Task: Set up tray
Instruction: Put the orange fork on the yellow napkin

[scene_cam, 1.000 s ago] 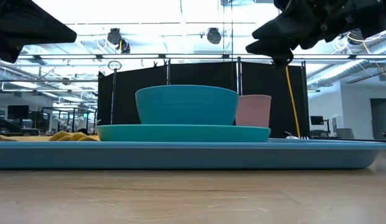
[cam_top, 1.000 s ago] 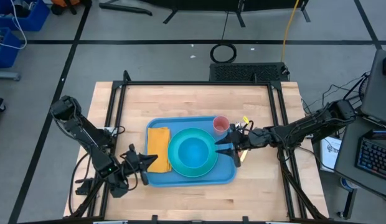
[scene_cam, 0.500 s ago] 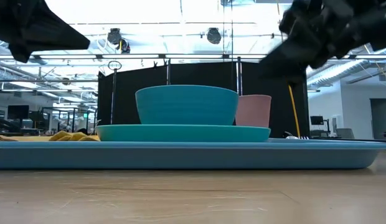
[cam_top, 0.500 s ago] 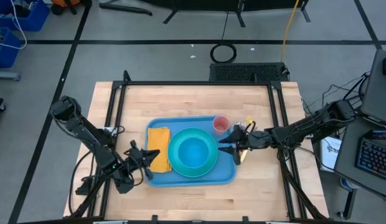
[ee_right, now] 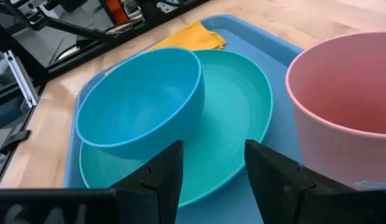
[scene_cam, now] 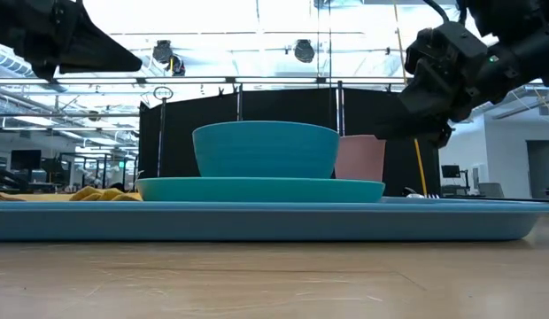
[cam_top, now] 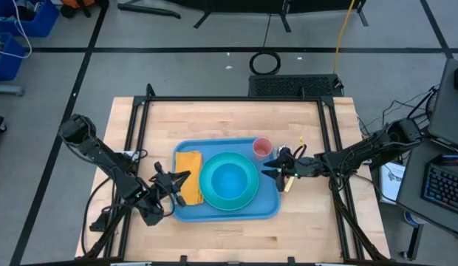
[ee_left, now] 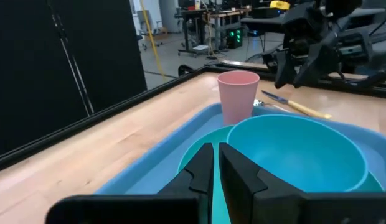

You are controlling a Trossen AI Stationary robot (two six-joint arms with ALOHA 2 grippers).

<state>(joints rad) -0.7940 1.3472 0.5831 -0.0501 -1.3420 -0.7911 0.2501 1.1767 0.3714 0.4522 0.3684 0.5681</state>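
Desk (cam_top: 236, 118): wooden, carrying tray (cam_top: 229, 213).
Loaded: napkin (cam_top: 189, 186), plate (cam_top: 247, 193), bowl (cam_top: 229, 179), cup (cam_top: 261, 147).
Outstanding: cutlery (cam_top: 291, 182) beside tray.
Left gripper (cam_top: 172, 183): fingers clenched, empty.
Right gripper (cam_top: 271, 168): fingers released.

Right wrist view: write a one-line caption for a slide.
Open right gripper faces blue bowl on teal plate.

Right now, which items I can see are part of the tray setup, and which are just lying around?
Part of the job:
- tray
- teal plate
- blue bowl
- pink cup
- orange napkin

Lying about:
- yellow-handled utensil on the table beside the tray; possibly still to be placed
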